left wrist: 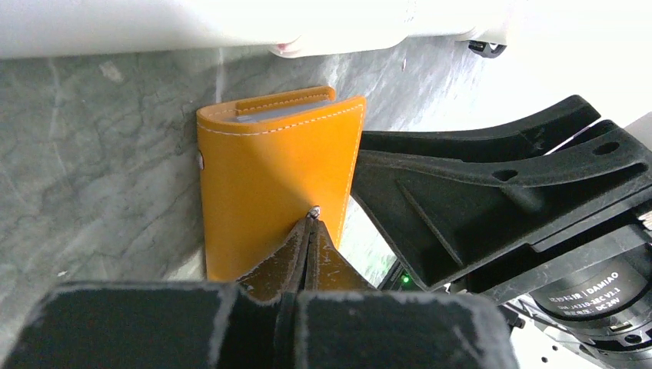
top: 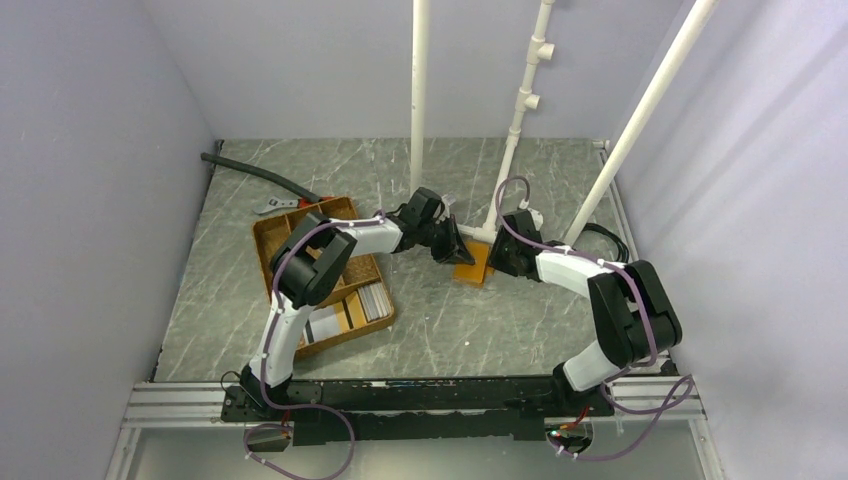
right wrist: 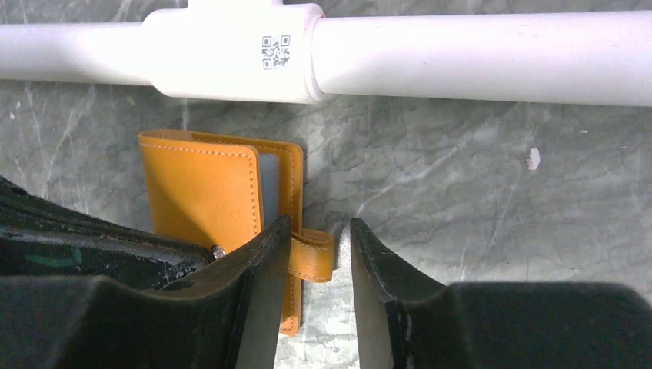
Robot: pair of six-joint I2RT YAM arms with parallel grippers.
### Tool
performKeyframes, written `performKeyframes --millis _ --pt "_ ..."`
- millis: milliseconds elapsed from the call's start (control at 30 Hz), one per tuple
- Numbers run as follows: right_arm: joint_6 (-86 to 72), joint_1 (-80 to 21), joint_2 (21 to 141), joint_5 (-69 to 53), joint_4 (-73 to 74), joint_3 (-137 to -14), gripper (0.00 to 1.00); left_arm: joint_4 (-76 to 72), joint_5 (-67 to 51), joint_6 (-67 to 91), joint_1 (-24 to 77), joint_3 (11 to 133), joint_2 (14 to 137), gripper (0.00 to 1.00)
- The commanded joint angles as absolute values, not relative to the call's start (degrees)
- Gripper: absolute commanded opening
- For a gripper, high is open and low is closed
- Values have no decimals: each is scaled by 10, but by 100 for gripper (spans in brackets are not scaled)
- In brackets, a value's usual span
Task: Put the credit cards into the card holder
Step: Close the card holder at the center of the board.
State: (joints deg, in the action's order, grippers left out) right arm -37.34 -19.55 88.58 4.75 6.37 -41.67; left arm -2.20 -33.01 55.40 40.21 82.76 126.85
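Observation:
The orange-tan card holder (top: 472, 266) lies on the marble table between both grippers, against a white pipe. In the left wrist view the card holder (left wrist: 269, 177) has a grey card edge (left wrist: 281, 112) showing in its top slot. My left gripper (left wrist: 313, 218) is shut, with its tip resting on the holder's cover. In the right wrist view the holder (right wrist: 200, 192) shows a grey-blue card strip (right wrist: 269, 188). Its strap tab (right wrist: 311, 255) sits between the jaws of my open right gripper (right wrist: 319, 223). More credit cards (top: 372, 300) lie in the woven tray.
The brown woven divided tray (top: 283, 230) stands left of the holder, under my left arm. White PVC pipes (top: 418, 110) rise behind, with a horizontal pipe (right wrist: 384, 50) on the table just beyond the holder. A black hose (top: 255, 172) lies at the back left.

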Motion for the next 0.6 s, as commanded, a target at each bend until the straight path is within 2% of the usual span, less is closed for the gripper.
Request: performKeyframes --millis 0,200,367,500,533,567 --pt "-422 -205 902 84 150 -374 36 56 -262 545 400 796 1275 0" --pt "-426 -205 862 90 191 -358 34 82 -254 540 401 807 1283 0" --pt "-411 -206 833 115 237 -366 23 83 -253 540 400 807 1283 0" --pt "-383 -196 765 82 175 -345 25 71 -265 541 401 808 1284 0" --pt "-381 -181 743 60 144 -334 22 69 -266 541 401 808 1284 0" --pt "-383 -158 722 39 115 -324 11 69 -266 541 401 807 1284 0"
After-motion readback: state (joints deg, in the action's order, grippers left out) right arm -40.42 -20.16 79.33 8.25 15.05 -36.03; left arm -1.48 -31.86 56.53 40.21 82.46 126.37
